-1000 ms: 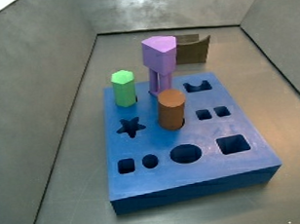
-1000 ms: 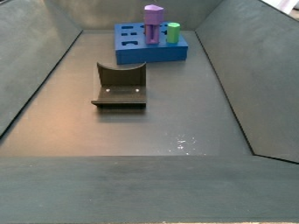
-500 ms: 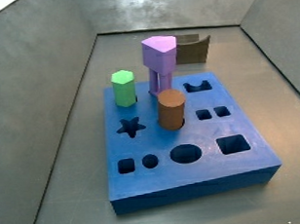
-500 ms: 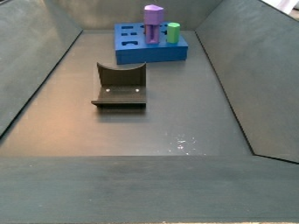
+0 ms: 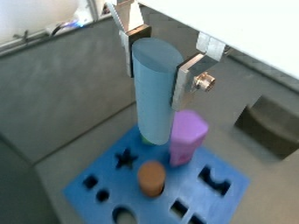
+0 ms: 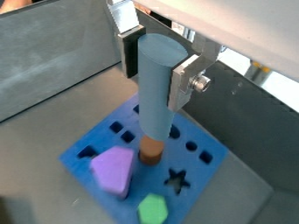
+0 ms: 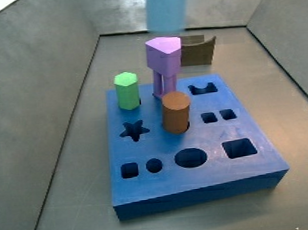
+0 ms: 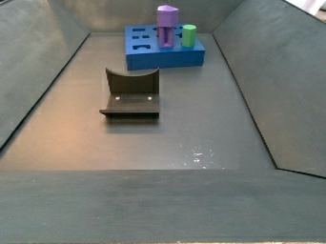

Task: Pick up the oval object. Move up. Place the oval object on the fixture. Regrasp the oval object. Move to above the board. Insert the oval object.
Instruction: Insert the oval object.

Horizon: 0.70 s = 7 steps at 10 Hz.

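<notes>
My gripper [image 5: 160, 59] is shut on the oval object [image 5: 156, 96], a pale grey-blue peg held upright by its top end between the silver fingers [image 5: 188, 75]. It hangs above the blue board [image 5: 107, 179], over the purple and orange pegs. It also shows in a wrist view [image 6: 158, 92] with the gripper [image 6: 158, 59] around it. In a side view only the peg's lower end [image 7: 169, 7] shows at the top edge, above the board [image 7: 249, 170]. The dark fixture [image 7: 203, 51] stands behind the board and shows alone on the floor in a side view [image 8: 132, 95].
A purple pentagonal peg [image 7: 165, 61], a green peg [image 7: 125, 89] and an orange-brown cylinder [image 7: 177, 110] stand in the board. Star, round, square and crown cutouts are open. Grey walls enclose the floor. The board lies at the far end in a side view [image 8: 152, 59].
The oval object's lower end has come into a side view at the top, above the purple peg. The board, the pegs and the fixture have not moved.
</notes>
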### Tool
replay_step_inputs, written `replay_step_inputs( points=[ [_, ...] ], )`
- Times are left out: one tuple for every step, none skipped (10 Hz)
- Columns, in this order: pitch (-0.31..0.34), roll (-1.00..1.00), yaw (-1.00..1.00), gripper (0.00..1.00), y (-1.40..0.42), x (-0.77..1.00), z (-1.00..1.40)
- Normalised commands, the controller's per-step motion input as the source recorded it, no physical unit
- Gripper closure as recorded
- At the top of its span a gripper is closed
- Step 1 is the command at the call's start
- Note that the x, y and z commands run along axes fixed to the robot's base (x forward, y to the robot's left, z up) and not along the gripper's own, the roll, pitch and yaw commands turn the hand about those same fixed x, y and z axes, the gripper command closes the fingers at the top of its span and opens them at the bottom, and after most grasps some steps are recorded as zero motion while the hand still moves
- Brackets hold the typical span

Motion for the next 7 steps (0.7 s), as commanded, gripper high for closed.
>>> replay_step_inputs(
  points=[
    [0.000, 0.00, 0.24, 1.00, -0.67, 0.61, -0.49],
    [-0.033, 0.00, 0.19, 1.00, -0.68, 0.24, -0.86],
    [-0.050, 0.00, 0.24, 1.00, -0.69, 0.05, -1.00],
    [-0.060, 0.05, 0.31, 1.00, -0.62, 0.00, -1.00],
    [-0.043, 0.09, 0.28, 1.00, -0.57, -0.01, -1.00],
    [-0.091, 0.20, 0.34, 1.00, -0.55, -0.19, -0.88],
    [-0.089, 0.24, 0.32, 1.00, -0.56, -0.01, -0.67]
  ],
)
